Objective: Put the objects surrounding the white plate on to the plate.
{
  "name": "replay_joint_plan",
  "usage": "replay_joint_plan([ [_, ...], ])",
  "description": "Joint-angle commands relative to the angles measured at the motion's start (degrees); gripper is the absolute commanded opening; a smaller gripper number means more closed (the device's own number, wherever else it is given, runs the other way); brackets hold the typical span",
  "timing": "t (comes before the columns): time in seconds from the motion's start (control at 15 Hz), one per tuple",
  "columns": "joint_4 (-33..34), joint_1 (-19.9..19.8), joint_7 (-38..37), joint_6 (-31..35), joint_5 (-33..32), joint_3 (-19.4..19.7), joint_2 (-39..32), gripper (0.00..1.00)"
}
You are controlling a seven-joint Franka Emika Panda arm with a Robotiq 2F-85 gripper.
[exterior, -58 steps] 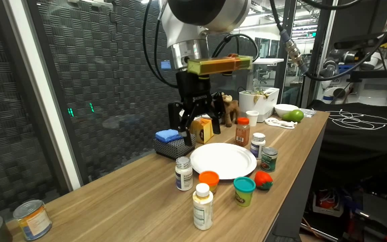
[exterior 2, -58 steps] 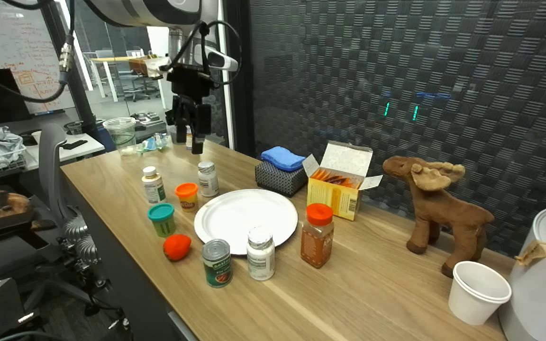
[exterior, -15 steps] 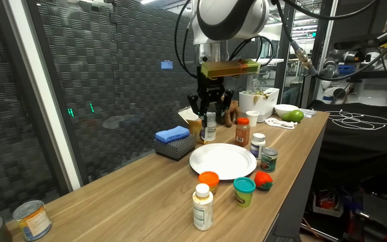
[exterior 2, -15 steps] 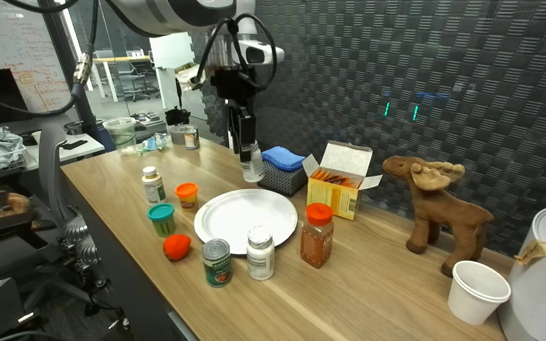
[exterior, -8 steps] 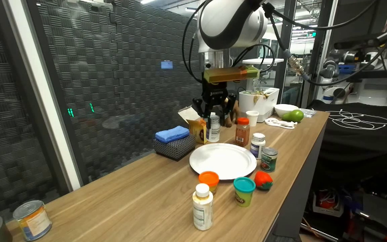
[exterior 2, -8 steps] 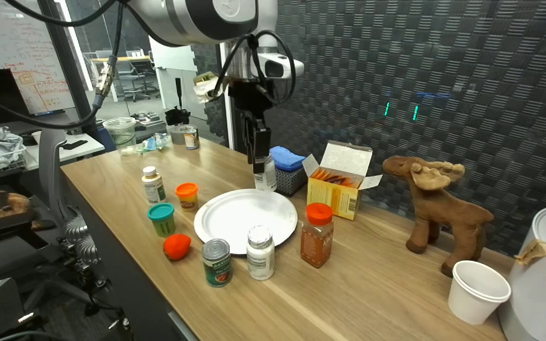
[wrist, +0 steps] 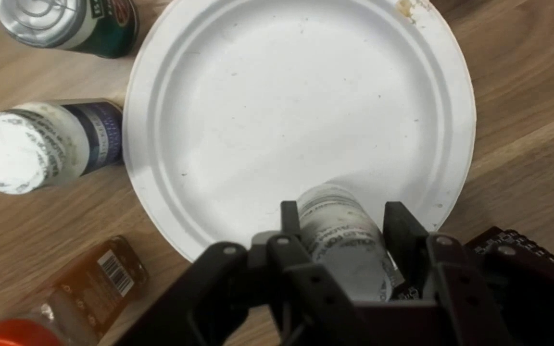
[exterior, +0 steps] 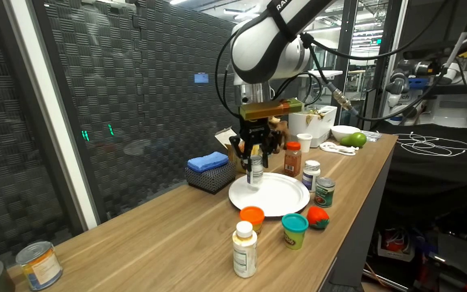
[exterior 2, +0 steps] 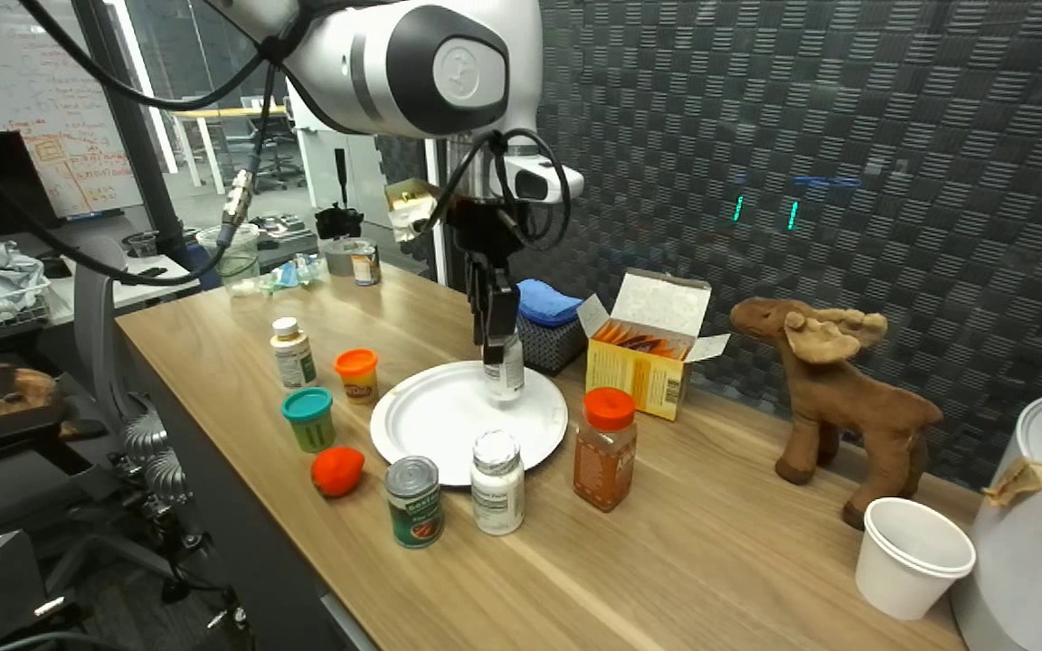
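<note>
Lowered bottle (exterior: 255, 177), perhaps against plate (exterior: 280, 198), cap lettering (wrist: 346, 235) only in wrist view.

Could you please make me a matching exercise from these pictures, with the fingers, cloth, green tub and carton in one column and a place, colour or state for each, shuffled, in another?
Column 1
1. fingers
2. cloth
3. green tub
4. carton

Column 2
A. teal-lidded
B. yellow, standing open
C. lying on a dark box
D. gripping a white bottle

Right pairs: 1-D, 2-C, 3-A, 4-B.
</note>
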State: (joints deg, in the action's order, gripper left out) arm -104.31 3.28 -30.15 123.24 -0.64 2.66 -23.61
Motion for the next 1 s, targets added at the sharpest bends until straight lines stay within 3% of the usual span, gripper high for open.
replay_joint_plan([
  [0.0,3.49,0.32,-0.19,-1.45,1.05,0.6,-2.43,0.23],
  [0.2,3.98,0.68,-0.51,-1.32,0.26,1.06,-2.66,0.23],
  [0.27,3.89,0.66,-0.19,-1.4,0.38,0.99,-2.41,0.73],
  [0.33,3.45,0.81,-0.09,-1.41,0.3,0.9,-1.7,0.74],
  [0.6,0.88,1.88,1.0,-2.57,0.49,-0.29,2.78,0.99],
  [0.93,-2.23,6.17,5.51,-10.48,-1.23,-5.14,10.31,1.0],
])
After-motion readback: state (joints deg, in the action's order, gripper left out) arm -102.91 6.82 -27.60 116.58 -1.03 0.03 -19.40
